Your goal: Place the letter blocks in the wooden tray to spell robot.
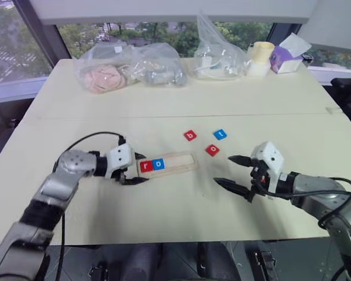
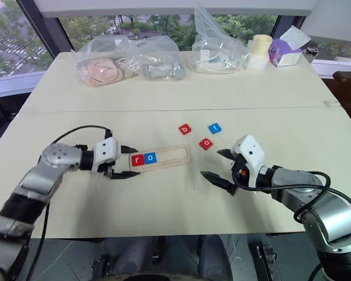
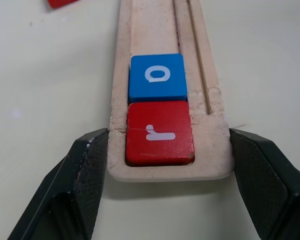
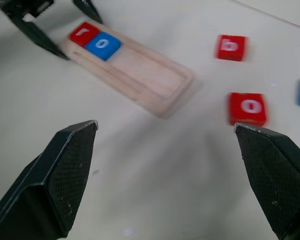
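Note:
The wooden tray [image 1: 178,161] lies on the table left of centre. In its left end sit a red r block [image 1: 145,166] and, beside it, a blue o block [image 1: 158,164]. My left gripper [image 1: 142,168] is shut on that end of the tray, with one black finger [image 3: 85,175] pressed against each long side. Loose on the table to the tray's right lie a red b block [image 1: 190,136], a blue t block [image 1: 220,134] and a red o block [image 1: 212,150]. My right gripper [image 1: 222,170] hovers open just right of the tray, below the red o, holding nothing.
Along the far edge stand clear plastic bags [image 1: 126,71] with contents, another bag [image 1: 217,55], a pale yellow cup [image 1: 260,57] and a purple-and-white box [image 1: 286,55]. A black cable [image 1: 90,139] loops over my left arm. Bare table lies between the blocks and the bags.

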`<state>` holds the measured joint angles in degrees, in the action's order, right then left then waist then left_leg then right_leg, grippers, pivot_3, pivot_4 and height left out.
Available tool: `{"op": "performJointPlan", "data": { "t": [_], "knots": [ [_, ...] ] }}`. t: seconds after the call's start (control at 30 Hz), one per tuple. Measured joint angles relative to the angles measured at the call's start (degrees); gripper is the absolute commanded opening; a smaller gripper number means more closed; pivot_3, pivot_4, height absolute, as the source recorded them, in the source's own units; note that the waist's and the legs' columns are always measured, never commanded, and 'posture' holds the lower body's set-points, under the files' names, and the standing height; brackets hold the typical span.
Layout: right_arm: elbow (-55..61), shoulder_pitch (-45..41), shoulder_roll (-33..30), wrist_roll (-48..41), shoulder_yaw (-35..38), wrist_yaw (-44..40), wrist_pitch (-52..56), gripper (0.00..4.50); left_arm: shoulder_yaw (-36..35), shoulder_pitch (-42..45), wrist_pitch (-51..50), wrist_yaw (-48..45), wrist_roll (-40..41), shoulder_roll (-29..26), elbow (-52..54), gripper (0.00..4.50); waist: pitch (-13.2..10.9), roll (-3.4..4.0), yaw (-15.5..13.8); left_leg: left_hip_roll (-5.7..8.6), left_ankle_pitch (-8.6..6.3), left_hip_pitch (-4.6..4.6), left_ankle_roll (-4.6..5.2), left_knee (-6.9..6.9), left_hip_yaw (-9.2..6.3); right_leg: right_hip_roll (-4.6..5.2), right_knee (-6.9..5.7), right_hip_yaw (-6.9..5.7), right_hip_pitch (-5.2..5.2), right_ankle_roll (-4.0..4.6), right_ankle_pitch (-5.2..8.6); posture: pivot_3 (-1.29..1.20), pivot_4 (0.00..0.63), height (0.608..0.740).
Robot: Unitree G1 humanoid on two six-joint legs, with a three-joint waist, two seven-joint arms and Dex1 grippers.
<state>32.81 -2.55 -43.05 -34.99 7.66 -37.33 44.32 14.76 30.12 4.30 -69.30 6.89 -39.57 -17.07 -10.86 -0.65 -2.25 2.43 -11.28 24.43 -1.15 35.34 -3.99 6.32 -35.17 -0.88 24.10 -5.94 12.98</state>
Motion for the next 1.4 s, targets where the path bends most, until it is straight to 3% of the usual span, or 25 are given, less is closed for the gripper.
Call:
{"op": "performJointPlan", "data": {
  "t": [0.13,0.3,0.37,0.4,0.6,0.77,0.9,1.1,1.27,1.4],
  "knots": [
    [0.51,1.2,1.69,0.68,0.44,2.21,-0.55,4.5,2.04,5.9,9.32,-3.48,-1.89,5.65,-11.5,3.13,-0.02,-0.05,-0.01,0.03,-0.01,0.03,0.03,0.0,0.02,0.02,0.03,0.01,0.0,-0.15,-0.05,0.0,0.15,0.74],
    [2.66,2.86,2.7,0.97,0.84,4.76,-0.23,4.5,2.39,9.34,12.18,-6.55,-2.53,9.11,-17.69,3.13,-0.01,-0.03,0.09,0.02,-0.01,0.0,0.04,0.16,0.01,-0.02,-0.04,0.01,-0.07,-0.26,-0.11,0.0,0.15,0.74],
    [3.41,3.13,3.15,0.93,0.91,5.63,0.1,4.5,2.39,10.27,12.46,-7.31,-2.69,9.89,-19.36,4.18,-0.01,-0.03,0.11,-0.03,-0.01,0.0,0.05,0.3,-0.01,-0.07,-0.05,0.01,-0.11,-0.3,-0.14,0.0,0.15,0.74],
    [3.61,3.17,3.37,0.93,0.91,6.0,0.28,4.5,2.4,10.57,12.47,-7.62,-2.73,10.07,-19.84,4.43,-0.01,-0.03,0.12,-0.04,-0.01,0.0,0.05,0.35,-0.01,-0.08,-0.05,0.01,-0.14,-0.3,-0.15,0.0,0.15,0.74],
    [3.55,2.22,3.64,0.9,0.78,6.9,1.11,4.5,2.28,10.81,12.06,-7.81,-2.99,10.39,-20.17,4.43,-0.01,-0.02,0.13,-0.05,-0.02,-0.01,0.06,0.46,-0.04,-0.09,-0.06,0.01,-0.21,-0.33,-0.2,0.0,0.15,0.74],
    [0.76,-5.24,7.16,0.51,-1.52,8.71,2.41,4.5,1.7,9.07,10.88,-6.43,-3.22,8.19,-16.83,4.43,-0.02,-0.02,0.71,-0.26,-0.02,-0.01,0.05,0.61,-0.09,-0.34,-0.04,0.03,-0.25,-0.21,-0.35,0.0,0.15,0.74],
    [-7.52,-16.5,11.29,5.51,-9.5,12.81,4.84,4.5,-1.78,5.69,2.59,-6.18,-0.77,3.99,-10.62,4.43,-0.05,-0.02,2.39,-0.37,-0.02,-0.03,0.05,0.54,-0.23,-0.46,-0.08,0.05,-0.15,-0.13,-0.38,0.0,0.15,0.74],
    [-23.82,-32.16,21.17,13.56,-16.59,17.64,4.26,4.5,-13.07,-3.71,-21.27,-3.5,10.85,-3.82,7.68,4.43,-0.09,0.02,3.52,-0.33,-0.01,0.04,0.06,0.21,-0.22,-0.57,-0.38,0.29,0.29,-0.43,-0.49,0.0,0.15,0.74],
    [-36.26,-37.78,26.11,18.84,-20.28,18.0,1.1,4.5,-24.64,-10.27,-37.3,9.64,20.62,-2.38,24.01,4.43,-0.09,0.02,3.06,-0.29,0.0,0.01,0.03,0.22,-0.28,-0.65,-0.34,0.35,0.23,-0.43,-0.5,0.0,0.15,0.74],
    [-45.77,-40.5,28.71,22.74,-23.03,16.65,-1.56,4.5,-30.46,-17.3,-44.9,20.42,26.19,2.79,35.28,4.43,-0.09,0.02,3.41,-0.28,0.03,-0.06,-0.02,0.23,-0.18,-0.69,-0.37,0.46,0.23,-0.39,-0.52,0.0,0.15,0.74]
  ]
}}
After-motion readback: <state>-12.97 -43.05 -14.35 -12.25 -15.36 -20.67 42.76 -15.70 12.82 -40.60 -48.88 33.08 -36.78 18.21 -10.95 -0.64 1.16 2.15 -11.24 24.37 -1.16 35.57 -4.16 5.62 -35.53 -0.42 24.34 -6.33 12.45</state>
